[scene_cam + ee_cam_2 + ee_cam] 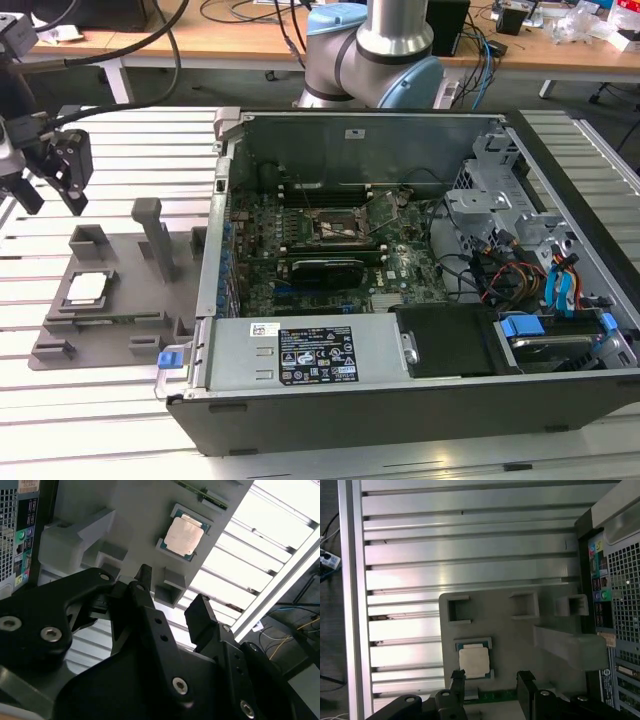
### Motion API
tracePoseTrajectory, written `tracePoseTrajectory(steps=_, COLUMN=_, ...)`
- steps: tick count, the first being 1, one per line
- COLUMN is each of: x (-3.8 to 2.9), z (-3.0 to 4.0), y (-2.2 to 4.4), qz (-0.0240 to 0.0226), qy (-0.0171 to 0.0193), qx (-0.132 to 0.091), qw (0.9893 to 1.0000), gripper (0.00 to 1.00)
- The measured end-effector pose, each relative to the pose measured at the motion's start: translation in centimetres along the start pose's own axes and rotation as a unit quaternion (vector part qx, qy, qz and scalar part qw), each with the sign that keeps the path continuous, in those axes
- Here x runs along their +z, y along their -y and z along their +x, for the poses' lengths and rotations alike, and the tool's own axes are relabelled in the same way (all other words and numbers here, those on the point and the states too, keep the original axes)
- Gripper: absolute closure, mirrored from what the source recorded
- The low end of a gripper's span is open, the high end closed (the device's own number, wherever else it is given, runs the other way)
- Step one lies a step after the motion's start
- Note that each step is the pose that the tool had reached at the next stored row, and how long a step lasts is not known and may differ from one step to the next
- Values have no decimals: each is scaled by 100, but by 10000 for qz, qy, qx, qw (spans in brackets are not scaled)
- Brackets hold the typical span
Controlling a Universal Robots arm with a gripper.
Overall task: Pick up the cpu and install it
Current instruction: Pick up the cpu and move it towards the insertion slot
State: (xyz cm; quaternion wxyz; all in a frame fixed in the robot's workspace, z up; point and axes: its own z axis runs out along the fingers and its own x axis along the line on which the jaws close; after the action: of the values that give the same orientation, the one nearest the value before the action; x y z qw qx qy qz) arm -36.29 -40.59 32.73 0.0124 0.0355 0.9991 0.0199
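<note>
Cpu [85,288] sits in a recess of the grey fixture tray [128,290] beside the open computer case [420,412]; gripper [48,190] hovers apart from it, fingers spread.

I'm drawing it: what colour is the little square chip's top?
The cpu is pale silvery-grey, clearest in the second wrist view.

Case label [318,354] — no readable print

cpu [86,289] sits on fixture tray [125,335]; tray on table [90,410], just beside computer case [420,415] on the exterior view's left. hand [48,195] above tray, clear of cpu.
</note>
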Motion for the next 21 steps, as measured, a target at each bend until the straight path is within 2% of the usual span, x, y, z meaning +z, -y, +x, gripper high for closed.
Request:
tracePoseTrajectory(steps=9, x=98, z=2, y=4, qz=0, qy=0, qx=0, qw=10000, gripper=45)
tracePoseTrajectory(steps=21, x=185, z=4, y=8, qz=0, qy=0, qx=0, qw=10000, gripper=45)
